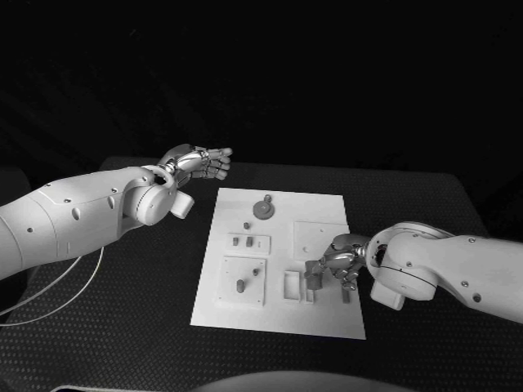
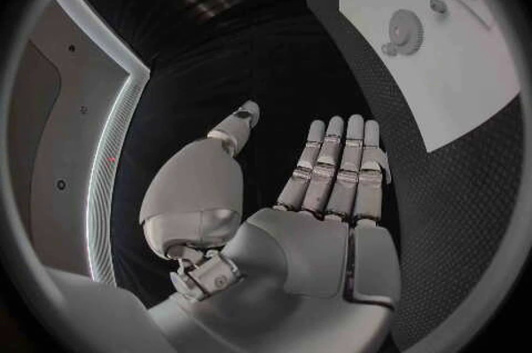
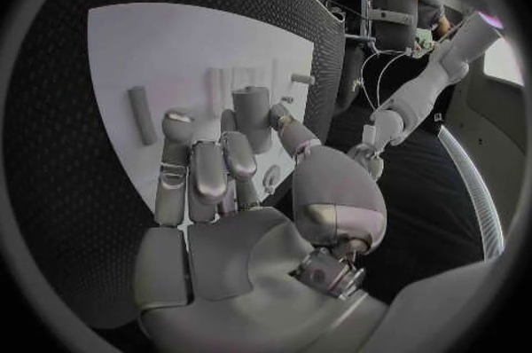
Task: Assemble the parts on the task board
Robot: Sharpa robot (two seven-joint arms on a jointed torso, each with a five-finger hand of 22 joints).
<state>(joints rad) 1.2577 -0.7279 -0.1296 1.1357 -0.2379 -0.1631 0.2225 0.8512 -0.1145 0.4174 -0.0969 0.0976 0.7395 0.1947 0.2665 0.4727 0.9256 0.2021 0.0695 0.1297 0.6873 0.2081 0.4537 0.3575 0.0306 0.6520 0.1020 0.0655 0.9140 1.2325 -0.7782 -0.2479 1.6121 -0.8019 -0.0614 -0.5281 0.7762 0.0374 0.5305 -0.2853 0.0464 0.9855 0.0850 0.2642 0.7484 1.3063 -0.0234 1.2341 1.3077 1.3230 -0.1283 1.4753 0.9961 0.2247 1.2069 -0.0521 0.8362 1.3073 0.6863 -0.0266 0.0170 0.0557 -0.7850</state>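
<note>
The white task board (image 1: 320, 319) lies in the middle of the black table. My right hand (image 1: 339, 261) is low over the board's right front part. In the right wrist view my right hand (image 3: 227, 184) pinches an upright grey block (image 3: 253, 115) between thumb and fingers; the same grey block (image 1: 314, 282) is held above the board. A grey peg (image 3: 141, 113) lies flat on the board beside those fingers. My left hand (image 1: 200, 163) hovers off the board's far left corner, fingers straight, holding nothing. A round gear-like part (image 1: 263, 211) sits near the board's far edge, also in the left wrist view (image 2: 404, 32).
Small parts (image 1: 248, 241) stand in the board's left middle, and a short peg (image 1: 240, 286) stands in a square plate at its left front. A cable (image 1: 61, 290) loops on the table below my left arm. Black table (image 1: 415, 196) surrounds the board.
</note>
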